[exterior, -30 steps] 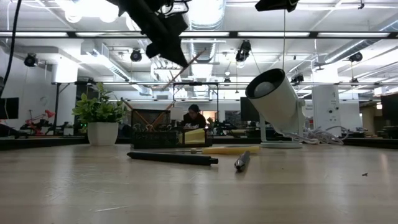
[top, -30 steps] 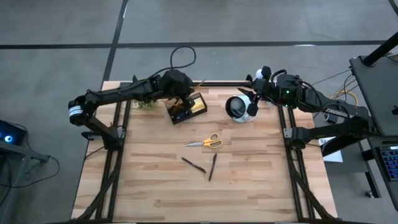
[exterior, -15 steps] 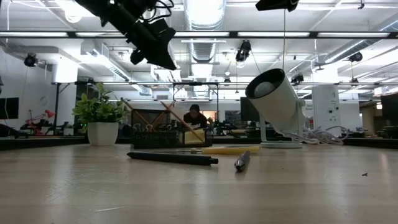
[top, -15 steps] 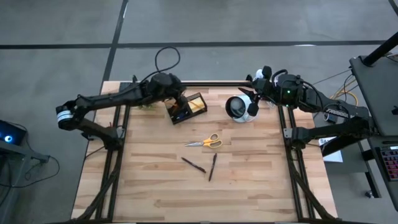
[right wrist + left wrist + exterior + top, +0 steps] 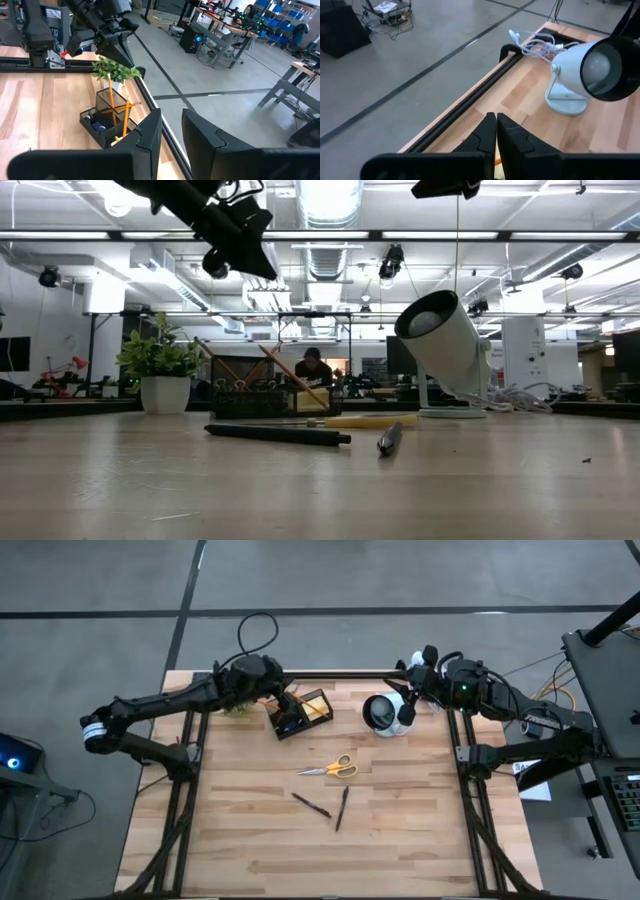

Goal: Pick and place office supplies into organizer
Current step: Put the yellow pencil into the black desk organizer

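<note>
A: Left gripper (image 5: 283,695)?
B: Fingers pressed together, nothing between them; up in the air over the table's far edge, high above the organizer (image 5: 299,713).
A: Organizer contents?
B: Three orange pencils (image 5: 119,114) leaning crossed in a compartment, yellow sticky-note block (image 5: 318,710) at one end, small blue bit (image 5: 98,127) in a low section.
A: Loose supplies?
B: Scissors (image 5: 330,769) flat mid-table, two dark pens (image 5: 326,807) nearer the front edge, well apart from the organizer.
A: Right gripper (image 5: 170,125)?
B: Parked at the far right corner, by the white lamp (image 5: 385,712). Fingers a little apart, gripping nothing.
A: Other stuff?
B: Green plant (image 5: 160,370) beside the organizer.
</note>
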`<state>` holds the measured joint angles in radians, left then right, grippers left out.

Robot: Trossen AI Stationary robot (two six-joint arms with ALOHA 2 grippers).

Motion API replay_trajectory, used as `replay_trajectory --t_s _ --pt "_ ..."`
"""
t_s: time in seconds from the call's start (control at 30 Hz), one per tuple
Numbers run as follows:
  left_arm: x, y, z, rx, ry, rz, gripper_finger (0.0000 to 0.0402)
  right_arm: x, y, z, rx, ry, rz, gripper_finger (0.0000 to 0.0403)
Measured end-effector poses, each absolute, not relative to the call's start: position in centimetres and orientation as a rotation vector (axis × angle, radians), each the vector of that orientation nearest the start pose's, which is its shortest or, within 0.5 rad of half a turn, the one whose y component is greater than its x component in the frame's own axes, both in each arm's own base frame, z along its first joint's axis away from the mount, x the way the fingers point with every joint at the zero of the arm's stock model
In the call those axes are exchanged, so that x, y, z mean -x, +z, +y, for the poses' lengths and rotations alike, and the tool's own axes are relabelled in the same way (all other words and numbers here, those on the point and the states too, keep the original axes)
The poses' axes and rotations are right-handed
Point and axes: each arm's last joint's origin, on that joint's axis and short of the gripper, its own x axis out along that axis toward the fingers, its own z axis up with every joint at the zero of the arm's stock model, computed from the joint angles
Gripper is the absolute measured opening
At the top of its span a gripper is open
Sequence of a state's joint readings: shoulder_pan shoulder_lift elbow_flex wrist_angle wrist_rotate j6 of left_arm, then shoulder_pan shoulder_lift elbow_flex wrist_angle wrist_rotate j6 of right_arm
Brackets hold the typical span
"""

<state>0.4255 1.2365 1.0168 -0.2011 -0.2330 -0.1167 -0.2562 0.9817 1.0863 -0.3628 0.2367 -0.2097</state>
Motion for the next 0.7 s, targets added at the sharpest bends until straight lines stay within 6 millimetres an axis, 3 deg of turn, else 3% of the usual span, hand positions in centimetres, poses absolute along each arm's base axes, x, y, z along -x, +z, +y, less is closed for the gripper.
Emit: replay_trajectory --t_s 0.37,0.53,0.7 --pt "-25.0 31.6 11.8 0.080 0.579 0.419 0.0006 -19.5 38.4 -5.8 0.187 -0.463 0.307 0.0066" --pt "-25.8 31.2 11.8 0.020 0.464 0.466 0.0065 -19.5 38.4 -5.8 0.186 -0.463 0.307 0.0066" --pt "-28.2 31.1 12.8 0.054 0.389 0.585 0.0143 -19.5 38.4 -5.8 0.184 -0.464 0.306 0.0066"
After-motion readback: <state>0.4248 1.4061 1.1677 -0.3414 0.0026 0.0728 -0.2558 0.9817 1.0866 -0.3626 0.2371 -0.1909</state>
